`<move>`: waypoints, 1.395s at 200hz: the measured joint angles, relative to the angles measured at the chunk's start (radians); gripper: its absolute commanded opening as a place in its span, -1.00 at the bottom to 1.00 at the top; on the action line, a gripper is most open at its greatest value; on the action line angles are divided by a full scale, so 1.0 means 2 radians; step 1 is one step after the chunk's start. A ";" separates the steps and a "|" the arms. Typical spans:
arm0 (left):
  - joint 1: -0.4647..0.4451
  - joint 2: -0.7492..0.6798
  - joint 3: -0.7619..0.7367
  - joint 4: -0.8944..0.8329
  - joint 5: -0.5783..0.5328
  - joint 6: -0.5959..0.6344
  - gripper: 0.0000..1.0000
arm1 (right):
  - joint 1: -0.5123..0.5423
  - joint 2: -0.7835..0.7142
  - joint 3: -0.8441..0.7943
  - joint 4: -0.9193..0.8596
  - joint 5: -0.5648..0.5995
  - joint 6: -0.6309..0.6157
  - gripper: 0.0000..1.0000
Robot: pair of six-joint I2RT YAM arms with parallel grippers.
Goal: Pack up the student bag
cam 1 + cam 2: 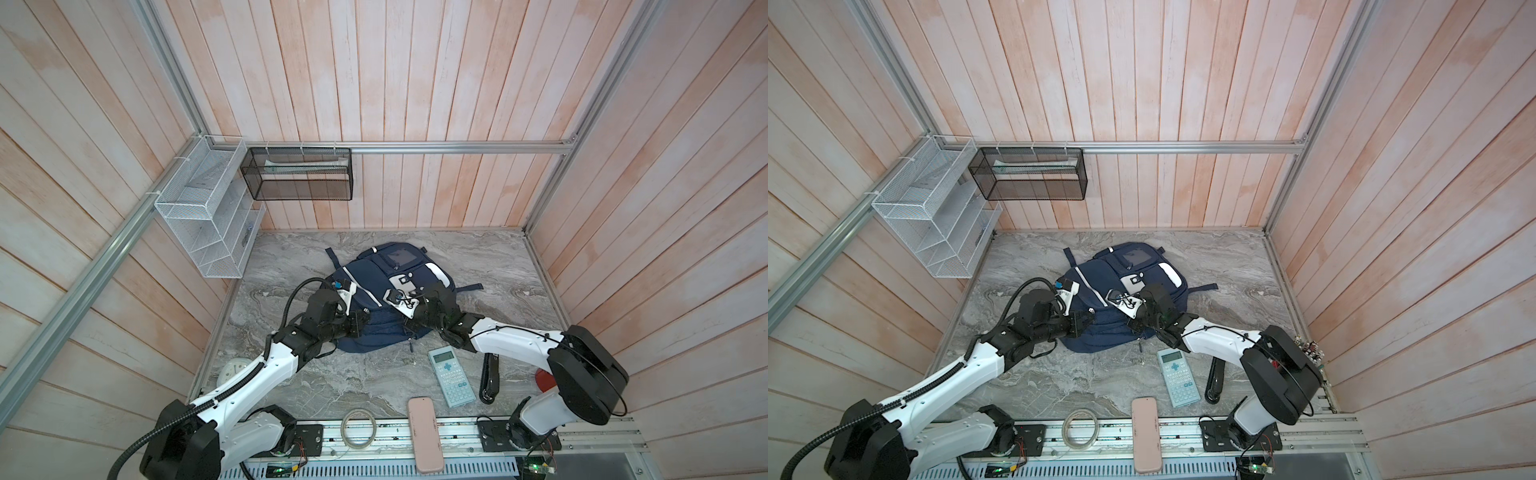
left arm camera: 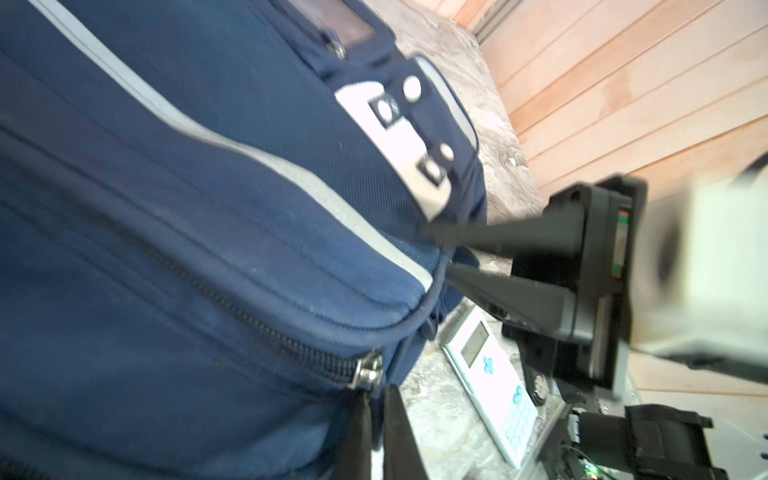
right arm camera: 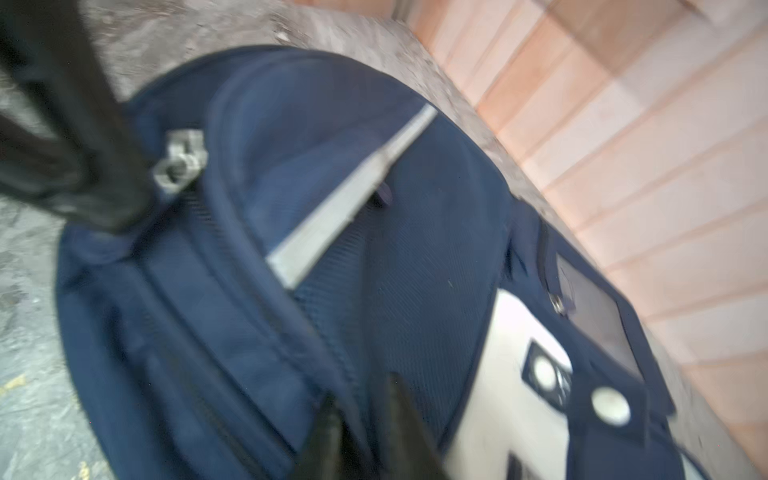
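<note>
Nearest, a pink case [image 1: 424,434] overhangs the front rail [image 1: 390,432] beside a tape roll [image 1: 358,428]. A calculator [image 1: 451,376] and a black stapler-like item [image 1: 489,380] lie just behind on the right, unpacked, so there is little sweep room there. The student bag [image 1: 365,276] lies flat mid-table [image 1: 498,266], its zips closed as far as visible. The left gripper [image 2: 376,395] is clenched at the zip slider [image 2: 369,372] on the bag's near end, apparently pinching its pull. The right gripper [image 2: 438,251] has its jaws parted, straddling the piped seam [image 2: 417,307] at the bag's corner, not visibly pinching it. The likely step is unzipping the main compartment. To do it well, the right should clamp the seam close to the track as an anchor. The left should drag the slider along the curve, low and parallel to the teeth, or the soft bag lifts and bunches. There is bare marble right of and beyond the bag, with only a strap [image 1: 471,286] trailing there. The left side is tighter, since a white wire basket [image 1: 199,216] hangs off that wall. A black mesh basket [image 1: 299,174] sits on the far wall, well clear.
</note>
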 measured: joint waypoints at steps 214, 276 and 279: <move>0.141 0.056 0.032 -0.005 0.133 0.006 -1.00 | 0.071 -0.001 -0.065 0.120 0.038 -0.071 -1.00; 0.207 0.063 0.023 0.029 0.039 0.016 -1.00 | 0.000 -0.029 -0.101 0.109 0.031 -0.076 -1.00; 0.204 0.061 0.019 0.029 0.038 0.016 -1.00 | -0.001 -0.030 -0.101 0.109 0.029 -0.076 -1.00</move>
